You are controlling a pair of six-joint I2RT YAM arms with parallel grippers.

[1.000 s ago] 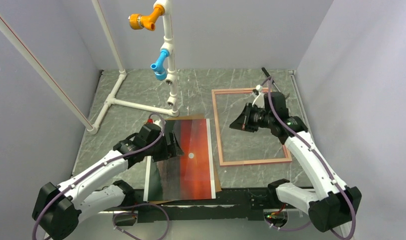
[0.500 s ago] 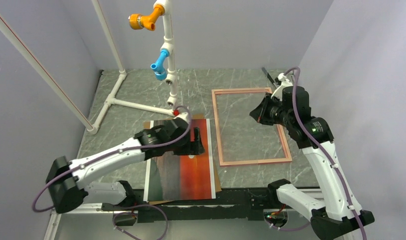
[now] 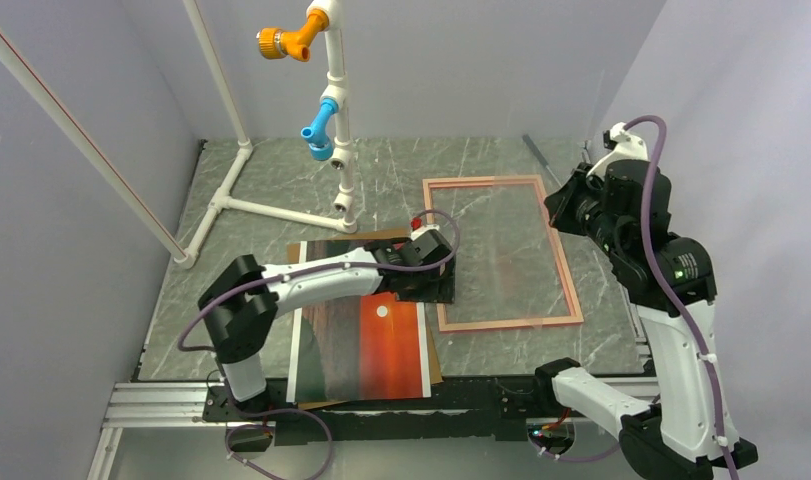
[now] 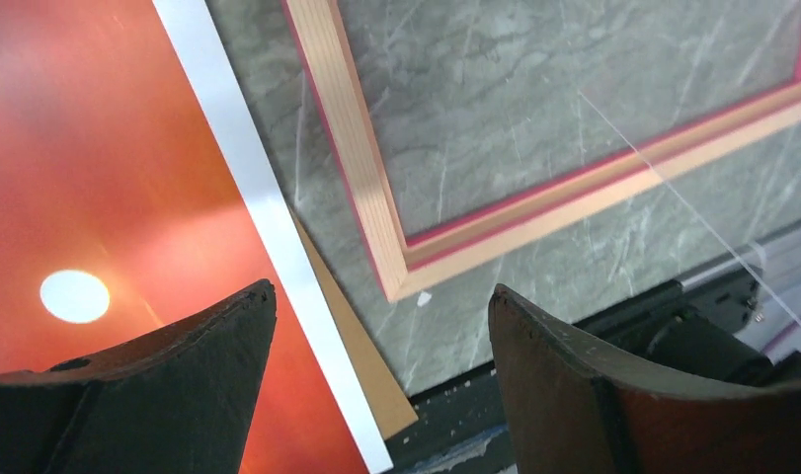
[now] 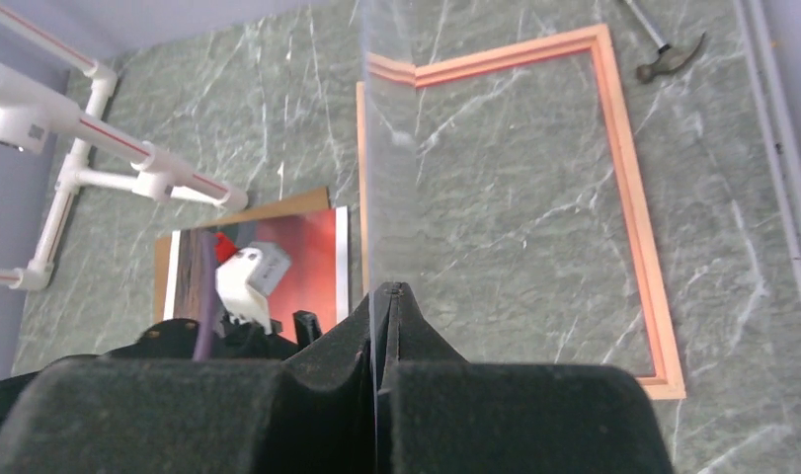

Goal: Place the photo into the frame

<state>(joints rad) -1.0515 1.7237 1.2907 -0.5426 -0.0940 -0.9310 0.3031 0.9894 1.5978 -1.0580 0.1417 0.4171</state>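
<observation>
The thin rectangular picture frame point(image 3: 433, 255), pale wood with a pink-red inner edge, lies flat below the right pincer point(image 5: 386, 293). Inside its border the green marbled table top point(image 3: 271, 180) shows. The right pincer's jaws are pressed together on a thin clear sheet point(image 5: 367, 168), held edge-on above the frame. The left pincer point(image 4: 381, 296) hangs with its jaws wide apart, gripping nothing. Below it lie the white right margin of the large orange-red sunset photo point(image 4: 100, 148) and a corner of the brown hardboard panel point(image 4: 355, 367) beneath the photo. The frame's near corner sits just beside them.
</observation>
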